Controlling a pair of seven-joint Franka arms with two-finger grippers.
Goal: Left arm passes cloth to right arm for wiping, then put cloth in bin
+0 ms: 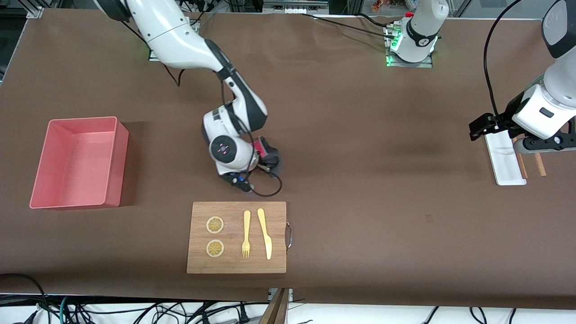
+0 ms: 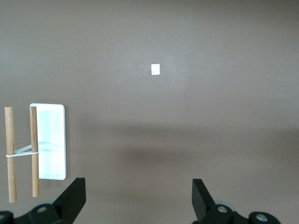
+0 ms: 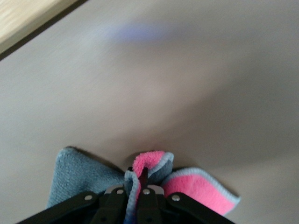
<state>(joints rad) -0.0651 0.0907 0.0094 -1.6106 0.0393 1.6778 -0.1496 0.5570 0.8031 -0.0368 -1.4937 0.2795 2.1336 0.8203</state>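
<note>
1. Right tool [image 3: 142,189] is clamped shut on the small soft cloth [image 3: 196,186], dark grey on one face, pink-red on the other, with pale edging; the cloth is bunched between the fingers and fans out to both sides.
2. In the front view the cloth [image 1: 269,155] is low over the brown tabletop [image 1: 382,189], pressed against it or just above it (contact not clear), farther from the front camera than the rectangular wooden cutting board [image 1: 237,258].
3. Right tool [image 1: 265,165] sits mostly hidden under the arm's white wrist in the front view.
4. Left tool [image 2: 138,198] has its black fingers [image 2: 74,196] spread wide with nothing between them; it hangs over bare tabletop at the left arm's end, beside the flat white rectangular tray [image 2: 51,140].
5. Left tool [image 1: 478,128] waits next to that tray [image 1: 505,157].
6. Two thin wooden sticks [image 2: 33,149], joined by a pale band, lie at the tray's edge, one overlapping it.
7. Pink rectangular plastic bin [image 1: 114,171] with low straight walls stands toward the right arm's end of the tabletop, well apart from the cloth.
8. The board carries two round lemon slices [image 1: 215,225], a yellow fork [image 1: 246,234] and a yellow knife [image 1: 265,234], side by side.
9. A small white square tag [image 2: 155,69] lies on the tabletop.
</note>
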